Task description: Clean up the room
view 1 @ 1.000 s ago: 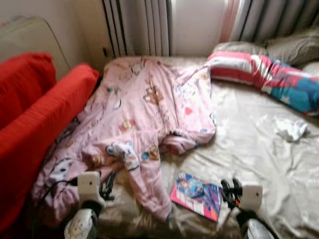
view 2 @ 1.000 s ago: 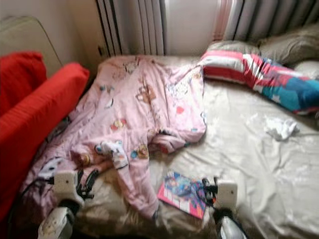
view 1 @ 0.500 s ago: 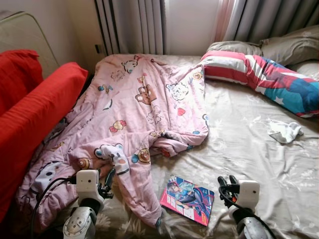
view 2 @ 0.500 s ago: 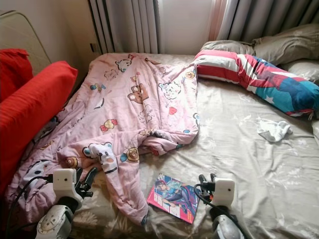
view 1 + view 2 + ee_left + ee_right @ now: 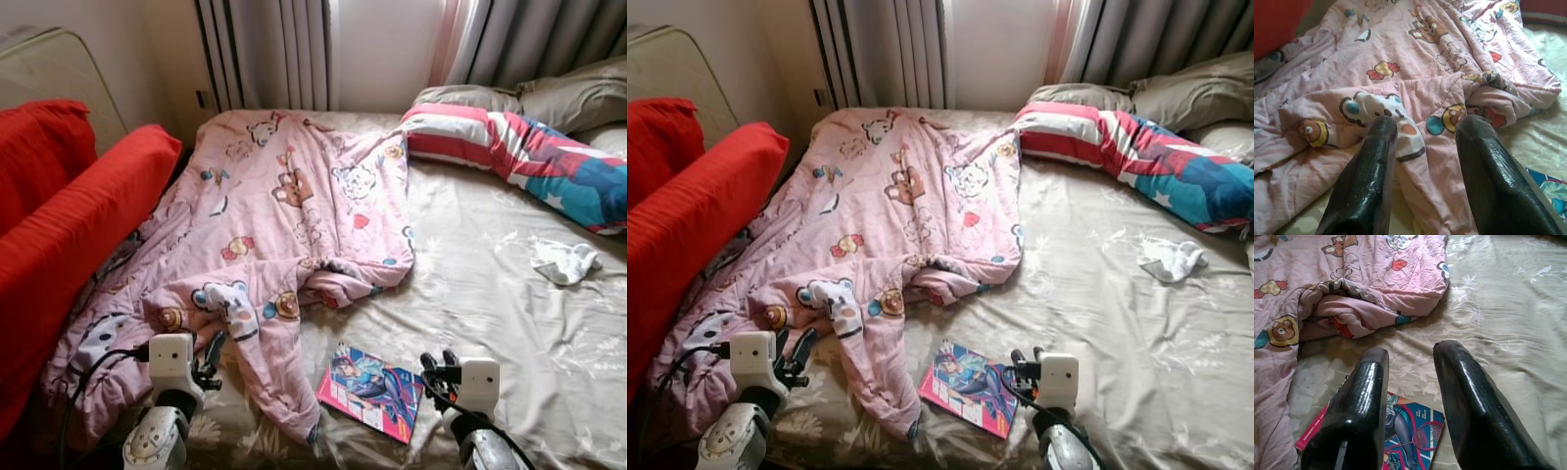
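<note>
A rumpled pink blanket (image 5: pixel 294 206) with cartoon prints lies across the left half of the bed (image 5: pixel 490 304). A colourful book (image 5: pixel 372 390) lies flat on the beige sheet near the bed's front edge, beside the blanket's lower tail. A small crumpled white cloth (image 5: pixel 563 260) sits on the sheet at the right. My left gripper (image 5: pixel 211 354) is open, well above the blanket's front edge (image 5: pixel 1415 98). My right gripper (image 5: pixel 436 364) is open too, just right of the book (image 5: pixel 1410 431), holding nothing.
A striped red, white and blue pillow (image 5: pixel 509 147) and grey pillows (image 5: pixel 578 98) lie at the head of the bed. Big red cushions (image 5: pixel 69 235) crowd the left side. Curtains (image 5: pixel 274 49) hang behind. A cable (image 5: pixel 93 367) runs along my left arm.
The whole picture has shifted a little and lost its blur, so the camera moved. The blanket, book and cloth lie as before; both grippers stay open.
</note>
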`<state>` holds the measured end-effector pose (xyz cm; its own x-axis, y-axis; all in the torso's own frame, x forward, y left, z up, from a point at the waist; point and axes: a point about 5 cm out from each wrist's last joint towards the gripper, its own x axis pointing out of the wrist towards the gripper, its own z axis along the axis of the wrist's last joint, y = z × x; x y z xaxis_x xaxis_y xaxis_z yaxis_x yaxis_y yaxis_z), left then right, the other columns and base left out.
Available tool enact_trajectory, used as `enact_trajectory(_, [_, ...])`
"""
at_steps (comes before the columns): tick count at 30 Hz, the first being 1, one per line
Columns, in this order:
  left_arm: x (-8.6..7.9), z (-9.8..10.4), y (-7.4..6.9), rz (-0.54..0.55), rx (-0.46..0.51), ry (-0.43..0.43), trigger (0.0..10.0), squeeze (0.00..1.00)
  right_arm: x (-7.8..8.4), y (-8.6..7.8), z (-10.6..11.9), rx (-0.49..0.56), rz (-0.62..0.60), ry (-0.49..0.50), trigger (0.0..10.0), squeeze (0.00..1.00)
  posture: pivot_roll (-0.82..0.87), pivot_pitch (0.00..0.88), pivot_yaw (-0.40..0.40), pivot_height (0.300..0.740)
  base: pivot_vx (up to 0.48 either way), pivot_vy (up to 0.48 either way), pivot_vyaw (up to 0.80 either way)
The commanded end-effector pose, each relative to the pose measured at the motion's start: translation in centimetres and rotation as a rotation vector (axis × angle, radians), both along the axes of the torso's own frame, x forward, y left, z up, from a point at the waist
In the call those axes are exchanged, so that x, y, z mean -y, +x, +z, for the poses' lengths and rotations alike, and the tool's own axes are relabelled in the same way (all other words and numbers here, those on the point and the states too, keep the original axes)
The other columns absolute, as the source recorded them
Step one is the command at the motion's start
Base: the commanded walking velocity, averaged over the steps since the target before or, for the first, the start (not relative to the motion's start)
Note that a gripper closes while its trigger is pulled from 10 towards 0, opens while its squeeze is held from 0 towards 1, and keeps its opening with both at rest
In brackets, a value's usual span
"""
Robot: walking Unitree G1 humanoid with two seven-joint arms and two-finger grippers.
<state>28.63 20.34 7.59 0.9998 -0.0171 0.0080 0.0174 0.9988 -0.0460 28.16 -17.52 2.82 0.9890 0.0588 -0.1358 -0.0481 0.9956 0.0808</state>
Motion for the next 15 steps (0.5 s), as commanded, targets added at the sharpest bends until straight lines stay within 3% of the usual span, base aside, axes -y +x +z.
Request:
enact_trajectory(1, [-0.02,-0.44,-0.31,0.003,-0.018,-0.008,10.0,0.0,-0.09,-0.52,-0.66,-0.025,0.004,0.007,10.0,0.0,-0.04,0.205,0.027,0.665,0.0,0.0,0.0])
enact_trajectory(15, [0.18,-0.56,-0.44,-0.002,-0.022,-0.01,10.0,0.0,-0.18,-0.62,-0.79,-0.033,0.005,0.005,10.0,0.0,-0.04,0.207,0.026,0.665,0.0,0.0,0.0])
